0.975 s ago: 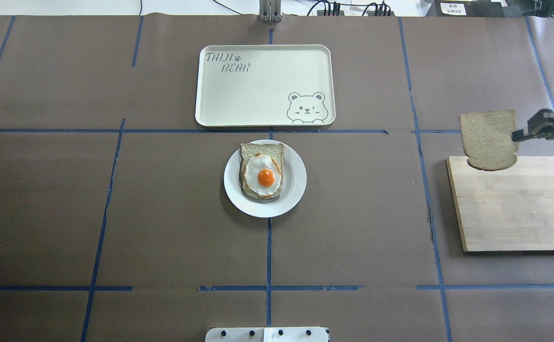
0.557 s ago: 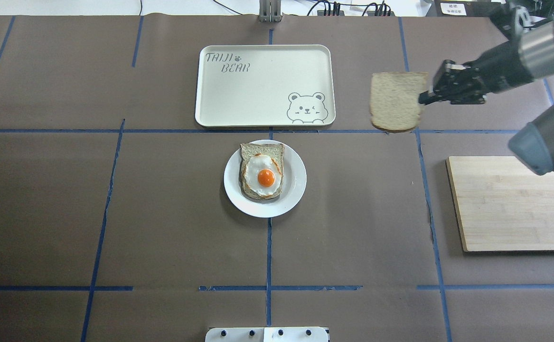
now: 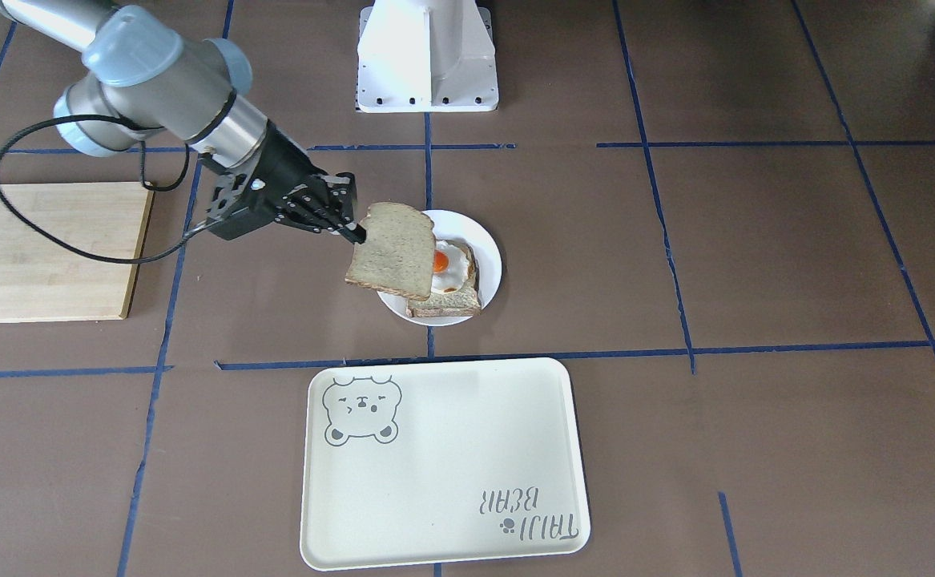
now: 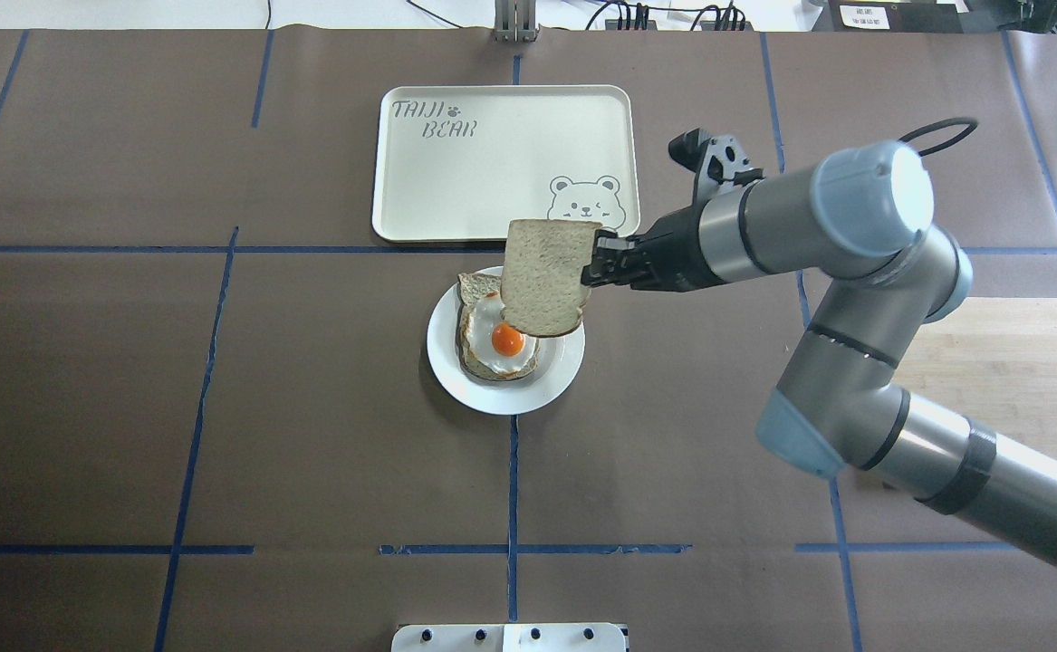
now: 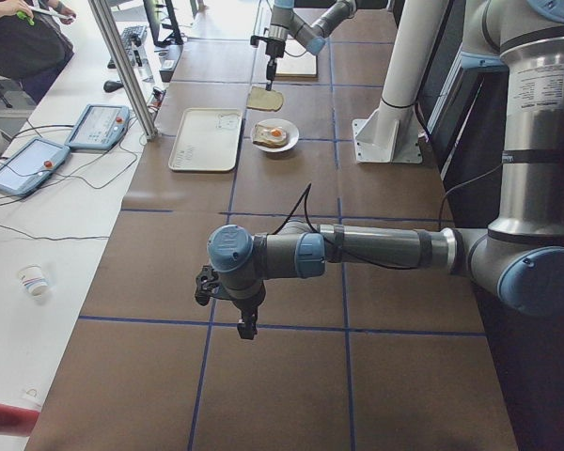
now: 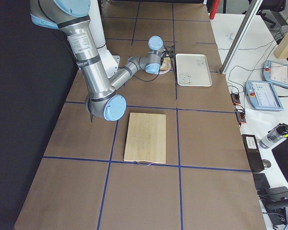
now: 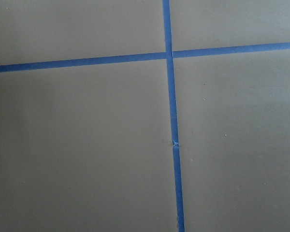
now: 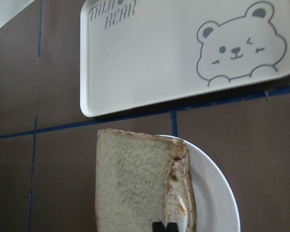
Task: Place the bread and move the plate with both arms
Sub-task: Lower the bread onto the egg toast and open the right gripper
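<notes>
Overhead exterior: the right gripper (image 4: pixel 595 263) is closed on the bread (image 4: pixel 542 276), pinching its right edge. The slice juts left of the fingertips, in the air over the plate's (image 4: pixel 566 367) far right part. It only half covers the egg slice (image 4: pixel 494 351). I judge it should shift further left and nearer, then lower level so the crusts line up.

Exterior front-facing: the bread hangs clear above the plate, tilted. Better to release low than from height.

Right wrist-mounted: the bread lies straight ahead of the fingertips, and the egg slice peeks out on the view's right.

Exterior left: the left gripper (image 5: pixel 247 324) hangs above the table (image 5: pixel 404 376), well apart from the plate. I cannot tell whether it is wide or narrow.
</notes>
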`<state>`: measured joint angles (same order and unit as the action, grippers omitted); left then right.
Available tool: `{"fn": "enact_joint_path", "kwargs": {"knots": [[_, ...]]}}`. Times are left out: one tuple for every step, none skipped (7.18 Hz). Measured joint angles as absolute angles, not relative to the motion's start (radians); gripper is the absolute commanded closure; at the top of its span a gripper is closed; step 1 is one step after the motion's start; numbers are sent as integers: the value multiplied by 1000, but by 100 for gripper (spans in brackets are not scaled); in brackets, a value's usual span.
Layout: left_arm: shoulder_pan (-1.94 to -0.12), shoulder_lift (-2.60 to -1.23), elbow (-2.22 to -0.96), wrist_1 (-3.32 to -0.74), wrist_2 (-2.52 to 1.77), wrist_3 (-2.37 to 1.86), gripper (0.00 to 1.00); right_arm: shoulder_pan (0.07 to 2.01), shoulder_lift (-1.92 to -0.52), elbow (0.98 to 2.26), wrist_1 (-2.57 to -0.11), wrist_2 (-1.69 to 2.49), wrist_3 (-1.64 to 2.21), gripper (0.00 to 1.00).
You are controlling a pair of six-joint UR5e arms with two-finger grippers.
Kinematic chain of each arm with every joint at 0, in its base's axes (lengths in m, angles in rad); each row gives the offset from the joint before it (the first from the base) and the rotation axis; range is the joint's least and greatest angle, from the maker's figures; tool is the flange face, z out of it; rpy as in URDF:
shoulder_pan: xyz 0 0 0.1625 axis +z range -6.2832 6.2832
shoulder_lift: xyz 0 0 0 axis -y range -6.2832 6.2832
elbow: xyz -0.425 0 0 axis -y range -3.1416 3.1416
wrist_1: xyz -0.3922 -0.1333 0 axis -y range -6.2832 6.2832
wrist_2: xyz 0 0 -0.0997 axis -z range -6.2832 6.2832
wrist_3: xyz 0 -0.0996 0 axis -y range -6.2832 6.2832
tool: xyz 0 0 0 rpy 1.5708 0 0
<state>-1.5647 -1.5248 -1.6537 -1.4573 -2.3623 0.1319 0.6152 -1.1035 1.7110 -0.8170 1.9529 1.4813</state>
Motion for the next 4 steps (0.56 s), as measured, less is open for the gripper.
{"fn": "enact_joint_path", "kwargs": {"knots": [[-1565, -1525, -1654, -1457, -2362, 132, 0, 553, -1087, 1690, -817, 1871, 1475, 99], [-1565, -1525, -1653, -1457, -2363, 132, 0, 512, -1068, 1653, -816, 1823, 1472, 99], [-1565, -1525, -1652, -1457, -2363, 132, 0, 487, -1055, 1614, -816, 1801, 1469, 98], [-1565, -1525, -1650, -1458, -2364, 132, 0, 473, -1049, 1586, -817, 1783, 1464, 81]]}}
